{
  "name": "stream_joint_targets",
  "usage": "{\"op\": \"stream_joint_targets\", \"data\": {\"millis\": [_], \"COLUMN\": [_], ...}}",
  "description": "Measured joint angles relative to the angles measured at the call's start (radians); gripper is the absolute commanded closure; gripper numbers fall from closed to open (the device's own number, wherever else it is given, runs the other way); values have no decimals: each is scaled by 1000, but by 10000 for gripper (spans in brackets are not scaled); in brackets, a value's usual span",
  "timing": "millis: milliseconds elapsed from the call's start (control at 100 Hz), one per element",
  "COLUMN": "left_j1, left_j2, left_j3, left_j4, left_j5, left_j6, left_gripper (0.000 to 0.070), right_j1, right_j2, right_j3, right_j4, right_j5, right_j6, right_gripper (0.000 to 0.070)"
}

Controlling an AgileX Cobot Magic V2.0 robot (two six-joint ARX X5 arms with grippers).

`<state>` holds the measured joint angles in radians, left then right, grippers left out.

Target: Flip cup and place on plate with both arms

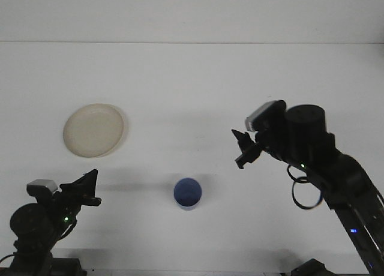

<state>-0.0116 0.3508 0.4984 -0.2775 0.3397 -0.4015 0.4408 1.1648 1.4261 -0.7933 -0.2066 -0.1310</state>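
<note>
Right gripper (pixel 242 150) hangs empty right of the blue cup (pixel 188 193); I can't tell its jaw state. White table (pixel 198 84); plate (pixel 94 130) upper-left of cup.

Blue cup (pixel 188 193) stands upright between both claws, plate (pixel 94 130) well apart

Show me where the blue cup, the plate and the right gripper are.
blue cup (pixel 188 193), front view, on its open mouth.
plate (pixel 94 130), front view, at its centre.
right gripper (pixel 242 150), front view, at its fingertips.
</note>
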Motion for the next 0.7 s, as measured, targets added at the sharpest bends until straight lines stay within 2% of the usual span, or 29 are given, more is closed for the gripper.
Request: {"op": "stream_joint_targets", "data": {"millis": [140, 180, 220, 320, 370, 570, 700], "left_j1": [-13, -23, -35, -76, -101, -215, -297], "left_j2": [211, 269, 325, 450, 502, 673, 772], "left_j3": [163, 207, 250, 344, 391, 556, 636], "left_j4": [-97, -127, -155, -221, -261, -388, -455], "left_j5": [55, 65, 76, 79, 79, 80, 80], "left_j6": [140, 178, 211, 280, 311, 401, 428], "left_gripper": [681, 660, 599, 384, 308, 102, 108], "right_j1": [-97, -122, -148, -205, -230, -302, -324], "right_j2": [-212, -269, -322, -452, -513, -678, -698], "right_j3": [-304, -387, -467, -643, -714, -884, -894], "right_j4": [220, 274, 324, 431, 468, 505, 494], "right_j5": [0, 2, 3, 16, 26, 27, 27], "right_j6": [14, 22, 29, 40, 43, 50, 51], "right_gripper": [363, 363, 363, 363, 363, 363, 363]}}
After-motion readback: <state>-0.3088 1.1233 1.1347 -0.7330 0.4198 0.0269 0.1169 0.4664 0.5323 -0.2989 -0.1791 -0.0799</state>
